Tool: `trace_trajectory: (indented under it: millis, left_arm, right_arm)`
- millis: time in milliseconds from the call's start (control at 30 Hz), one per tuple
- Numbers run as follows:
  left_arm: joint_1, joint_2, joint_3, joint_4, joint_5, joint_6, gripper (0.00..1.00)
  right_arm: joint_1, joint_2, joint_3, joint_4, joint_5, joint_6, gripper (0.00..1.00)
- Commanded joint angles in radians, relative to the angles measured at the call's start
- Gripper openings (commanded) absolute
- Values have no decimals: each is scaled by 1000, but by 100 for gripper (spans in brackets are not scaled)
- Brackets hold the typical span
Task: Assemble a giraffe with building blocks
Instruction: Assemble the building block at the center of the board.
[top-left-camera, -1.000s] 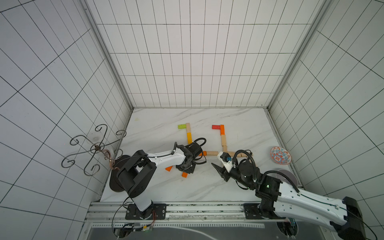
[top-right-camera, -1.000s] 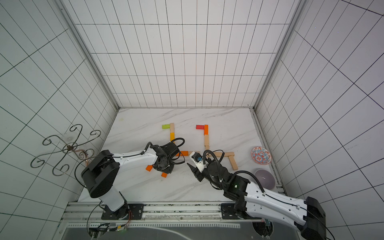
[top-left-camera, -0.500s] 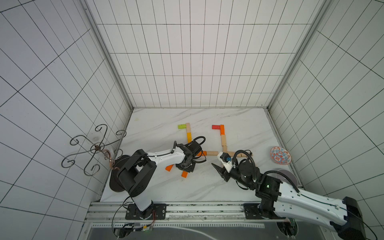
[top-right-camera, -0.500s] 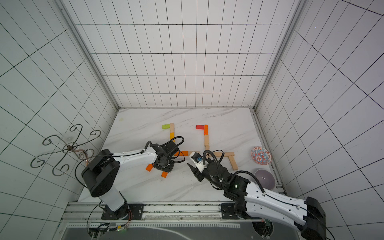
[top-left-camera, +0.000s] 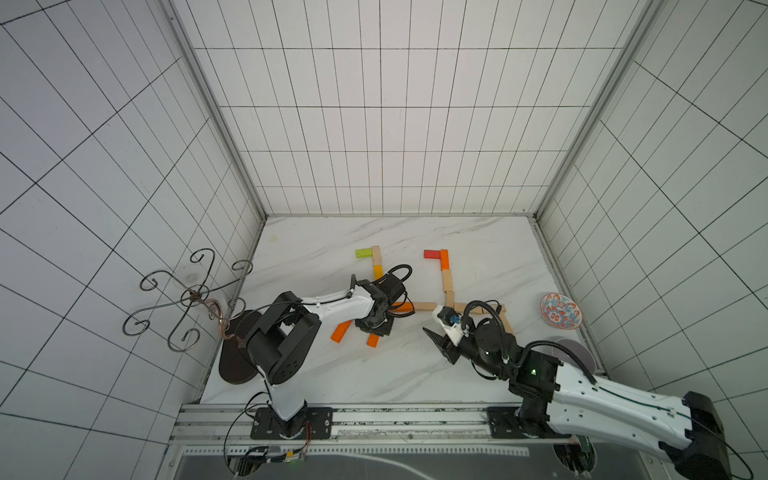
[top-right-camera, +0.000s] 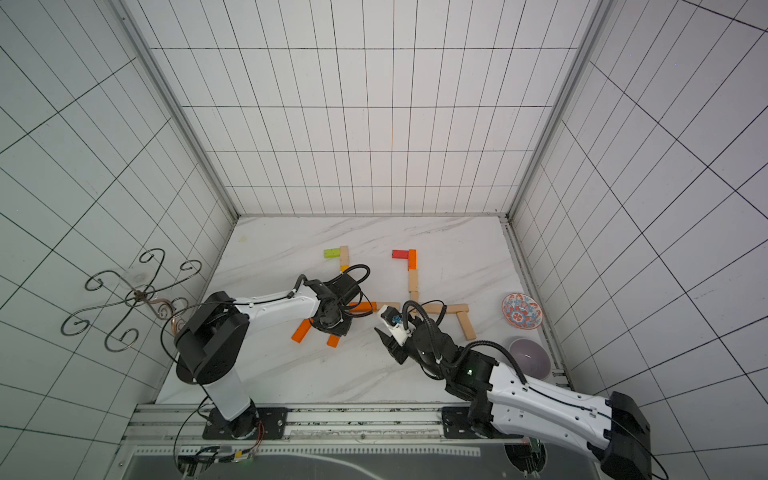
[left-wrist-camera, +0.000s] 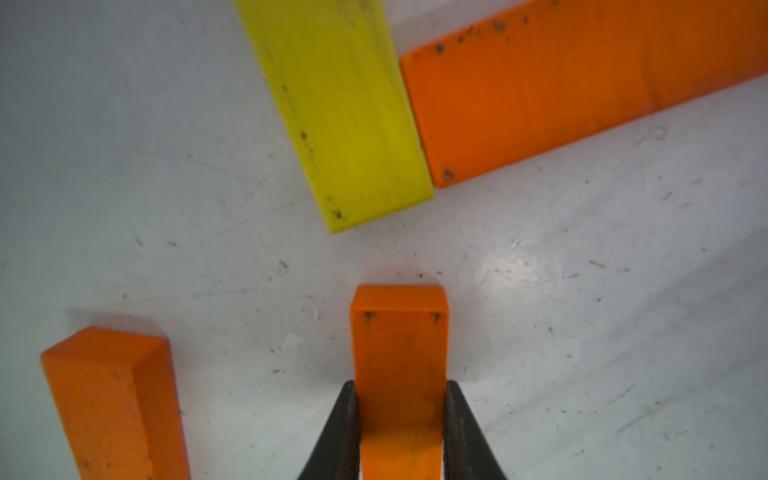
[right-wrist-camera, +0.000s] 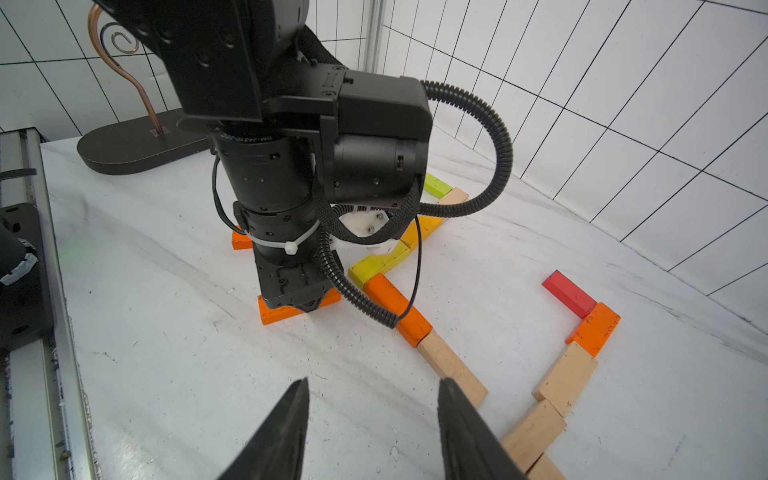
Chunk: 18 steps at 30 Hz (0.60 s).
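Left wrist view: my left gripper (left-wrist-camera: 400, 386) pinches an orange block (left-wrist-camera: 399, 328) flat on the table (left-wrist-camera: 124, 166), short of the yellow block (left-wrist-camera: 353, 116). If I slide it in skewed, it could shove yellow out of line. My right gripper (right-wrist-camera: 374, 384) hangs part-open, empty.

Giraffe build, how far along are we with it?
Done: the figure headed by the red block looks laid out, and the neck from the green block and its orange body block are down. In hand: the left tool is shut on an orange leg block. Left: place it and the second loose orange block; the right tool is open, empty.
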Motion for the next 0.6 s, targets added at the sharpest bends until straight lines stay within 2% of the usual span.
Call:
trace_trajectory:
  millis: [0, 333, 567]
  left_arm:
    - [11, 24, 28, 26, 7, 9, 18]
    - [29, 41, 44, 28, 4, -11, 19]
    - [29, 49, 57, 33, 18, -9, 22]
  right_arm:
    - [3, -6, -32, 3, 22, -4, 51]
    - [2, -15, -35, -1, 27, -4, 51]
    - [2, -12, -35, -1, 27, -5, 51]
